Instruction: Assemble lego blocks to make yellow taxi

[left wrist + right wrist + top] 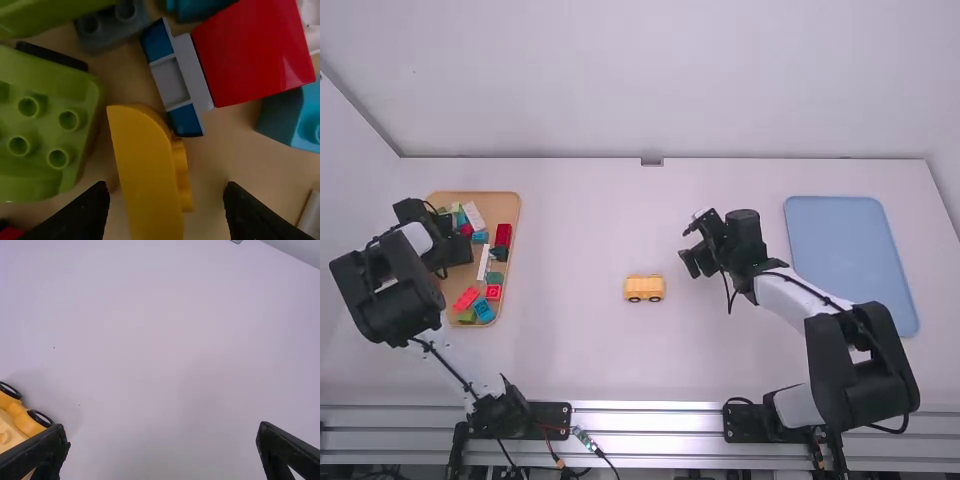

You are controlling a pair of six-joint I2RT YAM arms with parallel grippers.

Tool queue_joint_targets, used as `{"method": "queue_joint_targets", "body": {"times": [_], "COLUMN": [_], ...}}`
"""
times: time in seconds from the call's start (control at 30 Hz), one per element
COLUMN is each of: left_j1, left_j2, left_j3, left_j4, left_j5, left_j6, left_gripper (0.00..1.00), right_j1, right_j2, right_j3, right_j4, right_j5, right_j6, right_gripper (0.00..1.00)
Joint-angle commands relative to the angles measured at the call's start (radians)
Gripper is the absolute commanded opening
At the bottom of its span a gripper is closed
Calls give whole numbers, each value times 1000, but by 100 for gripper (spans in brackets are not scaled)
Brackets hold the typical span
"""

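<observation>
The small yellow toy-car body of plastic blocks on black-rimmed wheels (643, 288) stands upright near the middle of the white table (570, 360), so the taxi's lower part looks done. It still lacks an upper part, as far as I can judge; a stud shows on its top in the right wrist view. The likely next piece is the yellow plastic block with a curved end (147, 170), lying in the shallow tan wooden tray (506, 208) between the parted fingers of the left gripper (166, 197), ungripped. Near it are a lime-green studded block (45, 120) and a glossy red block (252, 50). What seems left is to grip the yellow block, carry it over and press it onto the studs. The right gripper (162, 435), its fingers wide apart, is just beside the car body, perhaps to steady it for that. Farther out lies a flat pale-blue tray (845, 250).
</observation>
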Motion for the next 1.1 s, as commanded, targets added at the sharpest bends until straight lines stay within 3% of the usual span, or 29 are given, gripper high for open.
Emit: {"method": "queue_joint_targets", "body": {"times": [0.0, 0.63, 1.07], "left_j1": [5, 0, -1], "left_j2": [21, 21, 21], "left_j3": [-13, -14, -14], "left_j4": [-6, 32, 24], "left_j5": [-14, 24, 12], "left_j6": [-17, -114, -122], "left_gripper": [61, 56, 46], "right_j1": [-2, -2, 2], "right_j2": [-5, -5, -5], "right_j3": [-4, -4, -4], "right_j4": [-6, -15, -25], "right_j5": [-1, 0, 0], "right_j6": [3, 3, 2], "right_gripper": [99, 99, 99]}}
